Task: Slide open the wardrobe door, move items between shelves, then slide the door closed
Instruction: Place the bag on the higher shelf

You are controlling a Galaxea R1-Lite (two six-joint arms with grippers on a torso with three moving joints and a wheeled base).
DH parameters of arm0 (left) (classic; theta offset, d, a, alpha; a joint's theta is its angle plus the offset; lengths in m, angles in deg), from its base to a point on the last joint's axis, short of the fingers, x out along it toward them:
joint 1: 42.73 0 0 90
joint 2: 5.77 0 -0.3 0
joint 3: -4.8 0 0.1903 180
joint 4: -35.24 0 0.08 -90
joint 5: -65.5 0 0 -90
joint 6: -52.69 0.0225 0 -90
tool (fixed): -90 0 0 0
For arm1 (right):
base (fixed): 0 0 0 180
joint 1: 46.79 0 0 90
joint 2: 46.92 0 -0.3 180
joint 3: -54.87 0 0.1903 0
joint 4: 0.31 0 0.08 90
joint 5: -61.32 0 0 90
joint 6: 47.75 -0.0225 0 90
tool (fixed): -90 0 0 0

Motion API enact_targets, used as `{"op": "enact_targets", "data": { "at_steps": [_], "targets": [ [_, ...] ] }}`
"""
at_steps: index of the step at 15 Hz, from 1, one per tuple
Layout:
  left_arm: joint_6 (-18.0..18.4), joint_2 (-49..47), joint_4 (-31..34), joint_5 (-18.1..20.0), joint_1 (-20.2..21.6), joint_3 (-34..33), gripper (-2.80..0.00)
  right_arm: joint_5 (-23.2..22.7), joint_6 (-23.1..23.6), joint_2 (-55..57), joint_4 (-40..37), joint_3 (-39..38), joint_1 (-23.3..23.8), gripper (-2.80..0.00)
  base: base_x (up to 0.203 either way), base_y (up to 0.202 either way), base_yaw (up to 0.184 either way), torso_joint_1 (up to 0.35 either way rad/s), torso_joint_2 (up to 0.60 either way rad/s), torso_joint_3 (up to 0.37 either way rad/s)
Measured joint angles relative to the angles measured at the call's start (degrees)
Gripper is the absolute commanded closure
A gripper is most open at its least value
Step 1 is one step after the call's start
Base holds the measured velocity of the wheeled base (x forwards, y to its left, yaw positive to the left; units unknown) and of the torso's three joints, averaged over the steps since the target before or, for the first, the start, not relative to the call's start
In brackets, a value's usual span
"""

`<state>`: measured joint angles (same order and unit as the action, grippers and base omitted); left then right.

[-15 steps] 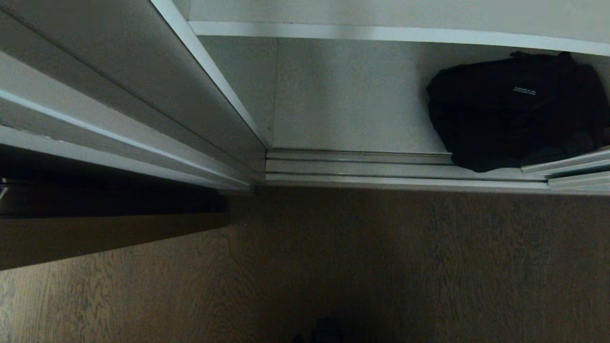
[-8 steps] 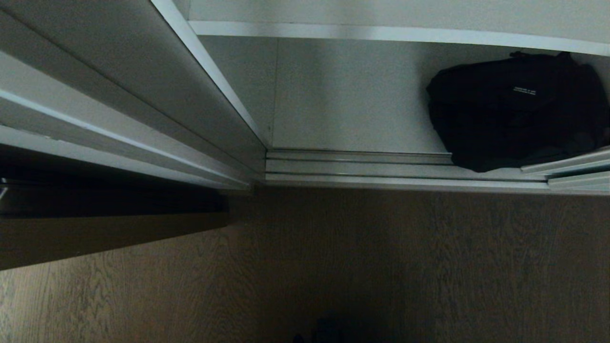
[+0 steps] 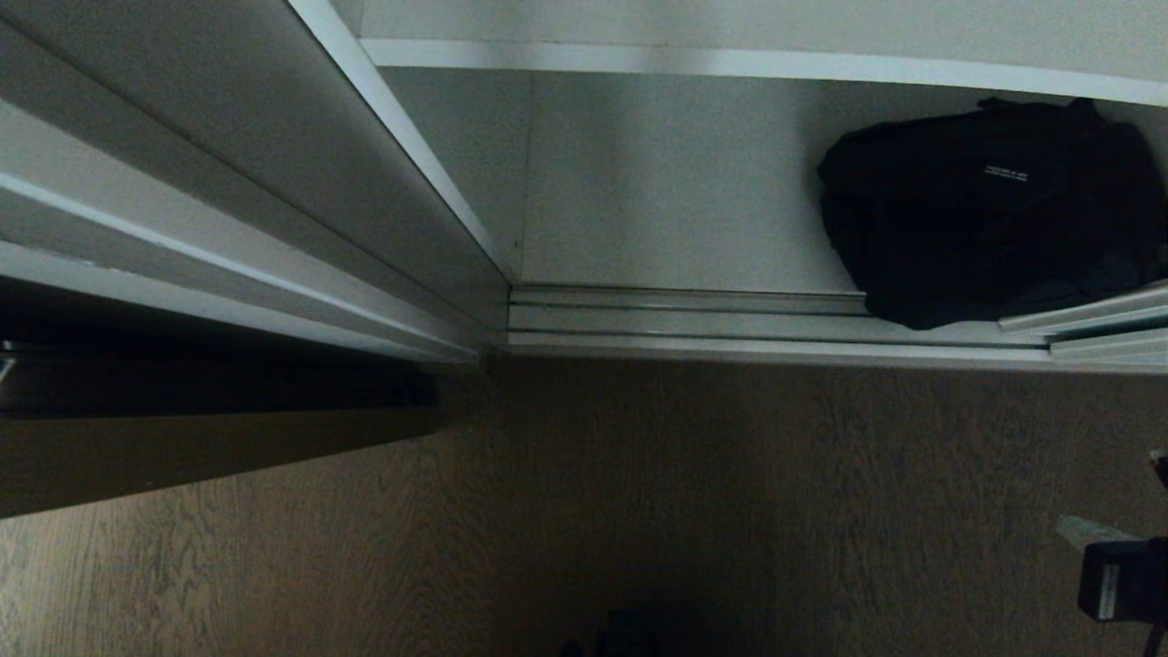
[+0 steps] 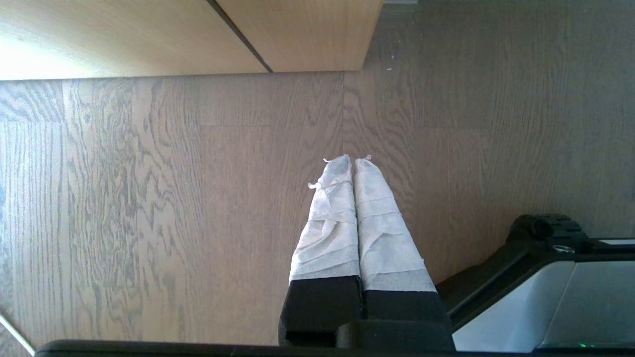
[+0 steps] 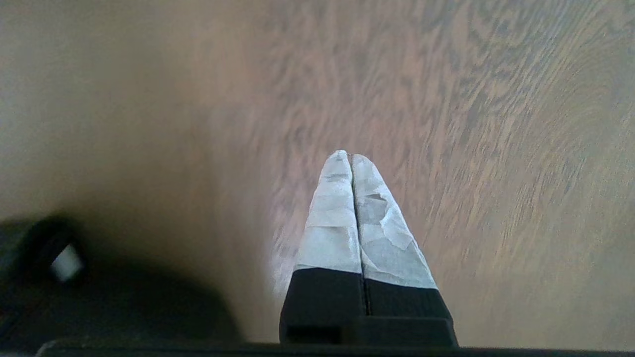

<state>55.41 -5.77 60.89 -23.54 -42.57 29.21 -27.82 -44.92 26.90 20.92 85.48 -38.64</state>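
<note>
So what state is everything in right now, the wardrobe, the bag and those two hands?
Wardrobe opening: uncovered.
Black bag: slumped on the lower shelf, untouched.
Right hand: shut, empty, over the floor.
Left hand: shut, empty.

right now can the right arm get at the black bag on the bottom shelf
Probably yes. The black bag lies on the bottom shelf at the open front, with no door panel across it. The right gripper, shut, is low at the right over bare floor, well short of the bag.
</note>
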Motion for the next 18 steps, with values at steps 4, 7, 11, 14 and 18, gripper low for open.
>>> {"op": "enact_targets", "data": {
  "at_steps": [4,7,11,14,18],
  "targets": [
    [0.0,0.0,-0.02,0.0,0.0,0.0,0.0,-1.58,0.56,19.48,30.26,-4.84,4.02,0.0,0.0,0.0,0.0,0.0,0.0,0.0],
    [0.01,0.0,0.0,-0.02,0.0,0.0,0.0,-1.71,0.74,25.16,41.57,-5.48,5.12,0.0,0.0,0.0,0.0,0.0,0.0,0.0],
    [-0.02,0.0,0.0,0.0,0.0,0.0,0.0,-1.49,-0.42,26.46,42.55,-0.31,7.05,0.0,0.0,0.0,0.0,0.0,0.0,0.0],
    [0.0,0.0,-0.02,0.0,0.0,0.0,0.0,0.25,-0.62,27.01,42.57,3.79,7.82,0.0,0.0,0.0,0.0,0.0,0.0,0.0],
    [0.0,0.0,-0.01,0.0,0.0,0.0,0.0,0.72,-1.67,30.14,42.57,6.62,7.19,0.0,0.0,0.0,0.0,0.0,0.0,0.0]
  ]
}}
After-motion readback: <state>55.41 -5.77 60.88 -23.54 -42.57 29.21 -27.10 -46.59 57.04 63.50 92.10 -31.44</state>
